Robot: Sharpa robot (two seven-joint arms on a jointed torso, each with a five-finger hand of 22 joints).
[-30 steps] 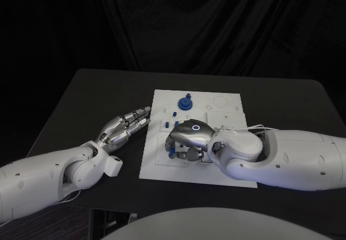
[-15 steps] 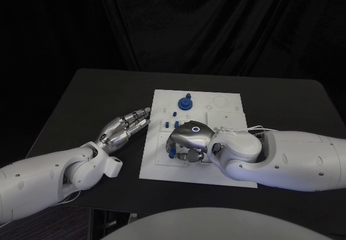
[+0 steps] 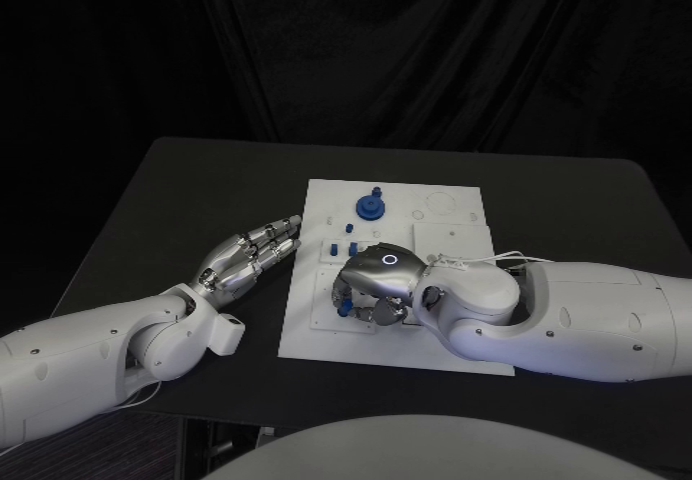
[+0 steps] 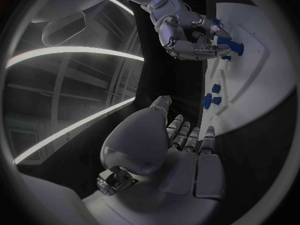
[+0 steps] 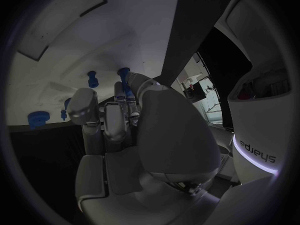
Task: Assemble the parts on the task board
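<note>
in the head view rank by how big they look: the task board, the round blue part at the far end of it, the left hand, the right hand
1. task board
2. left hand and right hand: look alike, and the right one is curled over the board, so unranked
3. round blue part, clearly the smallest

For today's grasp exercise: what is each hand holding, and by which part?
The right hand pinches a blue part by one end over the task board. The left hand holds nothing.

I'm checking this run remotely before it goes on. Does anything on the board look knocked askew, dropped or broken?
Nothing stands out. The task board lies flat on the table, the blue parts sit on it, none off its edge. The right hand works over it; the left hand rests beside it.
</note>
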